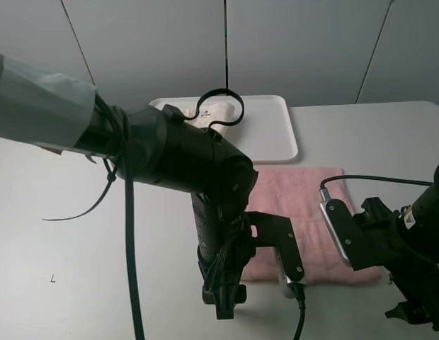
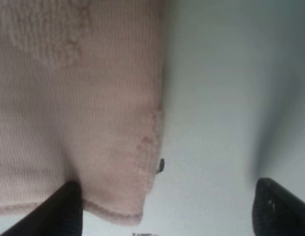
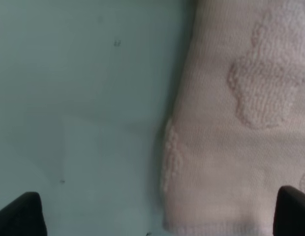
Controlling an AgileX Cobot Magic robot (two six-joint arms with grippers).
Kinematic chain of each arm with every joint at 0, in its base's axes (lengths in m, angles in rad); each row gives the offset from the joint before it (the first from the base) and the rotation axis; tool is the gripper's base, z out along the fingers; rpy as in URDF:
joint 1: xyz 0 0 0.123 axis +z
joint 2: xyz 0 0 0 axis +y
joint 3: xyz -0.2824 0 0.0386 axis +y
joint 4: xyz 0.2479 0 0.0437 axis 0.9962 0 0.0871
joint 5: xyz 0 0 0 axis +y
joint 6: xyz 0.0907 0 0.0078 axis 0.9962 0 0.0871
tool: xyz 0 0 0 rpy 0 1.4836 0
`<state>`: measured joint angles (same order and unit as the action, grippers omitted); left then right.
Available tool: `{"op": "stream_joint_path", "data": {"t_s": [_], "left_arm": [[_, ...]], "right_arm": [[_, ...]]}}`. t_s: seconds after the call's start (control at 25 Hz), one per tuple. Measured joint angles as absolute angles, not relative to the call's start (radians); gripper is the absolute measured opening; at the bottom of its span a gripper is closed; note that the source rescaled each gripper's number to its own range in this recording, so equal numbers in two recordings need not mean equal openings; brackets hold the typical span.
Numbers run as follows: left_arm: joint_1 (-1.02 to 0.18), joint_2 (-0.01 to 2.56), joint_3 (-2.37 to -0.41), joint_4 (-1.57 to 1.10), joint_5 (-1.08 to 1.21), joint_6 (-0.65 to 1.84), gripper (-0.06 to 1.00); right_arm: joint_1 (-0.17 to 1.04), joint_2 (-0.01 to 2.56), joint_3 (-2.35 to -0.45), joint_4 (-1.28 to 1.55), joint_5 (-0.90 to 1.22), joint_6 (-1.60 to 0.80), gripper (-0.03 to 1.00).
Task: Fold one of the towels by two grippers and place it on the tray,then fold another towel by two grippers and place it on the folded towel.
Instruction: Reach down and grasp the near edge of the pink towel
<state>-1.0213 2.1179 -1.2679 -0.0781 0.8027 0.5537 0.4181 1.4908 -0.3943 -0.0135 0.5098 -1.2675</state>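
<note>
A pink towel lies flat on the table in front of the white tray. A pale towel lies on the tray, mostly hidden behind my left arm. My left gripper hangs open low over the towel's near left corner. In the left wrist view that corner lies between the open fingertips. My right gripper is open by the near right corner. In the right wrist view the towel edge lies between its fingertips. Neither gripper holds anything.
The grey table runs bare to the left of the towel. My left arm's black cables hang over the middle of the exterior view. A wall stands behind the tray.
</note>
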Motion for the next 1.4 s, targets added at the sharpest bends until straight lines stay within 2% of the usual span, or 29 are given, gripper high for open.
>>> {"op": "stream_joint_path", "data": {"t_s": [0.32,0.68,0.76,0.88,1.0,1.04,1.12,1.4], "left_arm": [[-1.021,2.118,-1.268,-0.078,0.799,0.554,0.90],[-1.021,2.118,-1.268,-0.078,0.799,0.554,0.90],[-1.021,2.118,-1.268,-0.078,0.799,0.554,0.90],[-1.021,2.118,-1.268,-0.078,0.801,0.554,0.90],[-1.021,2.118,-1.268,-0.078,0.801,0.554,0.90],[-1.021,2.118,-1.268,-0.078,0.801,0.554,0.90],[-1.021,2.118,-1.268,-0.078,0.801,0.554,0.90],[-1.021,2.118,-1.268,-0.078,0.801,0.552,0.90]], "right_arm": [[0.418,1.611,-0.386,0.000,0.474,-1.270,1.00],[0.418,1.637,-0.389,0.007,0.443,-1.270,0.99],[0.418,1.639,-0.389,0.000,0.420,-1.272,0.87],[0.418,1.642,-0.394,-0.009,0.411,-1.278,0.52],[0.418,1.643,-0.396,-0.014,0.385,-1.280,0.10],[0.418,1.647,-0.396,-0.014,0.375,-1.280,0.04],[0.418,1.647,-0.396,-0.016,0.373,-1.280,0.01],[0.418,1.647,-0.396,-0.016,0.373,-1.280,0.01]]}}
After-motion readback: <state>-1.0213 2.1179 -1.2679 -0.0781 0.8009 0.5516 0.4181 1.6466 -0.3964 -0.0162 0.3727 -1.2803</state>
